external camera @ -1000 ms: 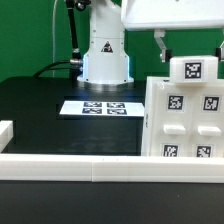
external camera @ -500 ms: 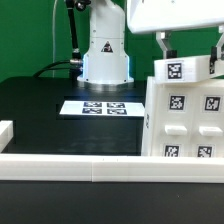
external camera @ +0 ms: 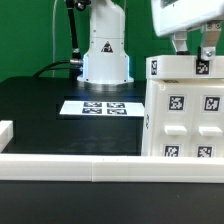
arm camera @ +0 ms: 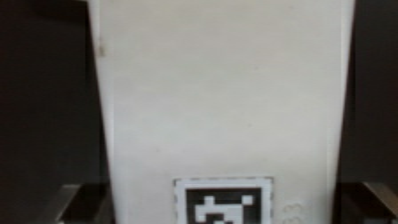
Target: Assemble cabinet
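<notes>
The cabinet (external camera: 185, 125) is the large white box at the exterior view's right, with several square tags and small handles on its front. A smaller white tagged block (external camera: 178, 68) rests on its top. My gripper (external camera: 193, 55) comes down from above with a finger on each side of this block and is shut on it. In the wrist view the block (arm camera: 222, 100) fills the middle as a tall white face with one tag (arm camera: 222, 205) near my gripper (arm camera: 222, 212). The dark fingers (arm camera: 71, 203) show at its two sides.
The marker board (external camera: 100, 106) lies flat on the black table before the robot's base (external camera: 105, 50). A long low white rail (external camera: 80, 168) runs along the near side, with a short white end piece (external camera: 6, 130) at the exterior view's left.
My gripper has turned. The held block turned with it on the cabinet's top.
</notes>
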`<state>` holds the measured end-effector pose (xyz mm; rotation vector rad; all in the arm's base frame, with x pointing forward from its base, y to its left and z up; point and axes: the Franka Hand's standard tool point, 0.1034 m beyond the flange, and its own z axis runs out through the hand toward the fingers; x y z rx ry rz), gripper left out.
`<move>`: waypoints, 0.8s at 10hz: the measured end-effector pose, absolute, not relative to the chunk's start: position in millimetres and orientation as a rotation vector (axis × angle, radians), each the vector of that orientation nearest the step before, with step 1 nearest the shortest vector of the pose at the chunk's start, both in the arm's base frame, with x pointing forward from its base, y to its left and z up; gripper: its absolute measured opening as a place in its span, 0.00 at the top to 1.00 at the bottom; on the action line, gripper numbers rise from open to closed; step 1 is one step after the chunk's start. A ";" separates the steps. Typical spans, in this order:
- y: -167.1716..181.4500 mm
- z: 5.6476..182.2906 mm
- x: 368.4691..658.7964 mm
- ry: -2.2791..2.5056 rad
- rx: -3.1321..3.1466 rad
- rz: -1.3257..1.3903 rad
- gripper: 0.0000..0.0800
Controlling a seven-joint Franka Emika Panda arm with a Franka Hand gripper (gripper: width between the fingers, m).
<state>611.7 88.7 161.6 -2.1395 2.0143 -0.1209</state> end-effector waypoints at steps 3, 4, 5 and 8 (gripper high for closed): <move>90.2 160.8 611.5 2.082 -2.058 -0.094 0.30; 91.1 160.7 611.3 2.075 -2.064 -0.093 0.08; 91.3 161.5 611.5 2.047 -2.083 -0.090 0.02; 98.7 182.0 615.0 1.993 -2.071 -0.079 0.00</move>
